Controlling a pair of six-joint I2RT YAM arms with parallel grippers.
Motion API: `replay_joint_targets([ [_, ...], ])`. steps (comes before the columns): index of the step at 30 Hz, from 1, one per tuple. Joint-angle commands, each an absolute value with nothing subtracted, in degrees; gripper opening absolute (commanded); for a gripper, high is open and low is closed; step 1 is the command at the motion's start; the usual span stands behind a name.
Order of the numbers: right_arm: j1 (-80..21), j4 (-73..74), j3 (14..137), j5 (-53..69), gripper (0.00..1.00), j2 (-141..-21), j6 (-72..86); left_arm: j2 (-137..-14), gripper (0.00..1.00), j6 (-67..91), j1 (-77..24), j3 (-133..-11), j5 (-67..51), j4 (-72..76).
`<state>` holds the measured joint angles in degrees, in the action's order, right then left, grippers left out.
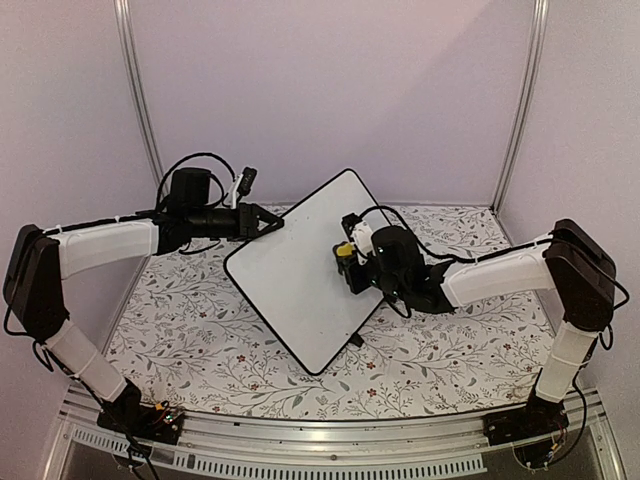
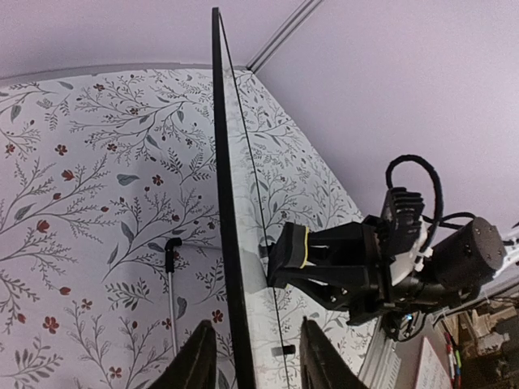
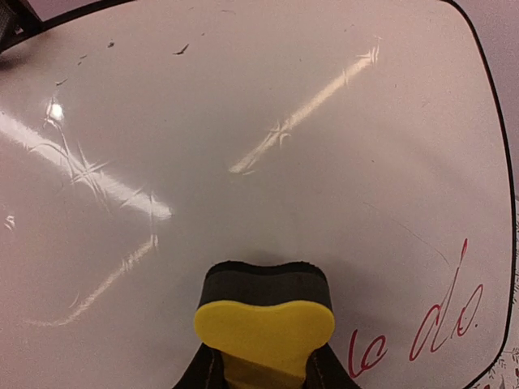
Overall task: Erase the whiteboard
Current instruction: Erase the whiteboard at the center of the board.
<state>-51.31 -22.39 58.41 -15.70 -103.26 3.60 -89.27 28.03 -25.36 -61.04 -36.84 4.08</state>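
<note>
Straddling one edge of the whiteboard (image 1: 295, 285), the left gripper (image 1: 275, 225) has its fingers (image 2: 199, 356) spread apart, one on each side of the thin black frame. The left wrist view shows a sliver of space between each finger and the board, so the jaws are not pinching it.

The board stands up off the floral-patterned table cover (image 1: 190, 320), directly between the two grippers. Its white face is turned toward the right gripper (image 1: 350, 265) and its back toward the left arm's side.

The right gripper is clamped on an eraser (image 3: 263, 320) with a yellow top and a dark felt pad. The pad is pressed flat against the board's face straight ahead of the fingers.

Just to the right of the eraser, near the board's rounded corner, is red cursive writing. The last word reads "do." with a full stop, and the shorter word before it looks like "lo" or "lc"; I cannot tell which. A thin, faint stroke runs above these letters.

Far ahead of the right gripper and to its left, a few small dark specks sit near the opposite edge. Between them and the eraser the white face shows only streaks of reflected light.
</note>
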Motion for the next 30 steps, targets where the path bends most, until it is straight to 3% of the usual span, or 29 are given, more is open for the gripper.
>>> replay_joint_targets([
  [1,-50.8,-23.4,54.6,-15.5,0.00,-104.2,4.7,-88.4,0.39,27.7,-24.9,-61.5,-36.6,4.5],
  [5,-50.8,-24.3,51.5,-15.3,0.00,-103.4,6.1,-87.4,0.52,27.6,-24.3,-61.2,-35.4,4.6],
  [9,-50.8,-25.2,49.2,-15.5,0.00,-102.5,6.5,-85.6,0.74,27.0,-23.4,-61.0,-33.5,4.2],
  [12,-50.8,-25.3,48.6,-15.2,0.00,-101.9,6.6,-84.0,0.97,25.2,-23.4,-61.5,-30.1,2.6],
  [13,-50.8,-25.3,48.3,-15.1,0.00,-101.5,6.7,-83.3,0.99,24.6,-23.4,-61.5,-27.7,1.9],
  [26,-50.8,-26.9,44.8,-13.4,0.00,-96.6,6.8,-74.8,1.00,19.3,-18.2,-61.8,5.6,-1.7],
  [30,-50.8,-26.1,46.4,-13.8,0.00,-95.2,5.7,-75.1,1.00,18.8,-12.3,-57.3,4.7,4.6],
])
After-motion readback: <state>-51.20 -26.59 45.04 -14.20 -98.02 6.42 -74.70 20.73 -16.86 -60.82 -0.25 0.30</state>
